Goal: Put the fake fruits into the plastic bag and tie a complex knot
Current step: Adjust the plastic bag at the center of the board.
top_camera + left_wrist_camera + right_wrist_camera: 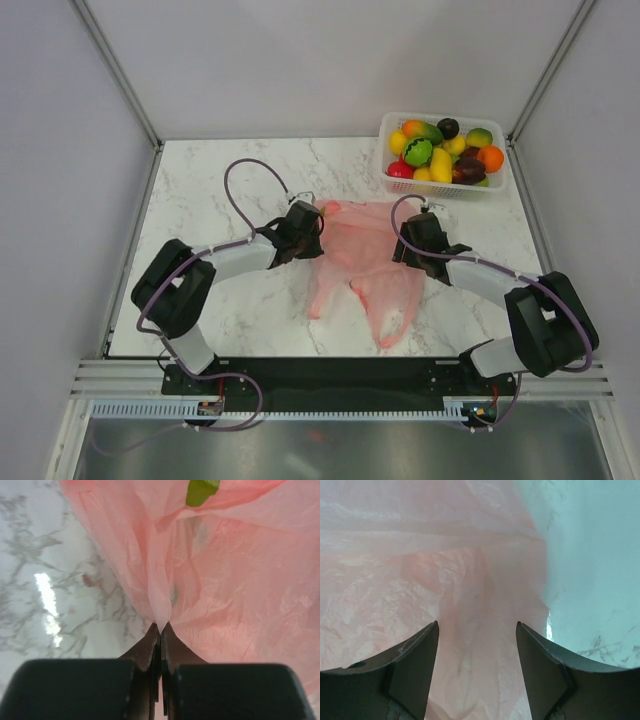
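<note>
The pink plastic bag [360, 262] lies flat and crinkled on the marble table, its handle loops [392, 305] spread loose toward the near edge; no knot is in view. My left gripper [318, 226] sits partway down the bag's left edge, shut on a pinched fold of the plastic bag [225, 580], with the film coming to a point at the left gripper's [161, 626] tips. My right gripper [403, 240] stands open over the bag's right side, and pink film [420, 580] lies below the right gripper [477, 625] between its fingers. The fake fruits [445, 150] are piled in a basket.
The white lattice basket [386, 128] stands at the table's far right corner. A green patch [201, 490] shows on the bag near the top of the left wrist view. Grey walls and metal posts enclose the table on three sides.
</note>
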{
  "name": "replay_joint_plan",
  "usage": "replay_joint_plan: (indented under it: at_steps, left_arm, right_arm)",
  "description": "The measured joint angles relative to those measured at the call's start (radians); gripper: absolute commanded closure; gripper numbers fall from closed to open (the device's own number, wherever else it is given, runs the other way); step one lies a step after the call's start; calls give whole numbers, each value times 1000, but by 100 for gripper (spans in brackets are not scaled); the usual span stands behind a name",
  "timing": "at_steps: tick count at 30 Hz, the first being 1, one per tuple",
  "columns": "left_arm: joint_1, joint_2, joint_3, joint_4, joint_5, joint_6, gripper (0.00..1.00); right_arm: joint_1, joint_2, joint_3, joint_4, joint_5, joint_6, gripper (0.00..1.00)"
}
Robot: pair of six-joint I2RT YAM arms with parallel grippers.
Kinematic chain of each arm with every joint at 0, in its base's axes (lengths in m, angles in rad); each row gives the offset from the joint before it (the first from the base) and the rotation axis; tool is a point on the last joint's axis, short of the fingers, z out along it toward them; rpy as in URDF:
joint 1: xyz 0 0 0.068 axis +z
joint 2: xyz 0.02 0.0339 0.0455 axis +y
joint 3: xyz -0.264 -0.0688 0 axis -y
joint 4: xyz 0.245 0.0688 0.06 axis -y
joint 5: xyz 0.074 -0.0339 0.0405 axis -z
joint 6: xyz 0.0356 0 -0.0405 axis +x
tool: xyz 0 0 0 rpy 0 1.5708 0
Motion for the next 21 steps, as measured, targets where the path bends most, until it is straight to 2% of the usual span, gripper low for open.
replay_joint_plan:
  at_steps: [5,9,12,14,15,19,21]
  left_arm:
    - [0,-80,21,-191,-142,59,98]
    - [2,-177,-36,-296,-259,65,98]
    - [10,-238,-82,-358,-285,63,95]
    - [16,-288,-125,-378,-286,55,67]
    - [16,-319,-148,-388,-285,45,35]
    - [16,-462,-220,-420,-281,16,6]
    - [16,-532,-225,-443,-282,13,0]
  right_arm:
    - [89,93,167,-98,102,-59,29]
    - [120,167,266,-147,172,-95,29]
    - [119,204,306,-180,208,-119,27]
    - [117,219,336,-198,211,-136,24]
    - [118,222,350,-202,207,-144,22]
    - [127,203,405,-184,138,-179,17]
    - [132,156,392,-168,86,-192,17]
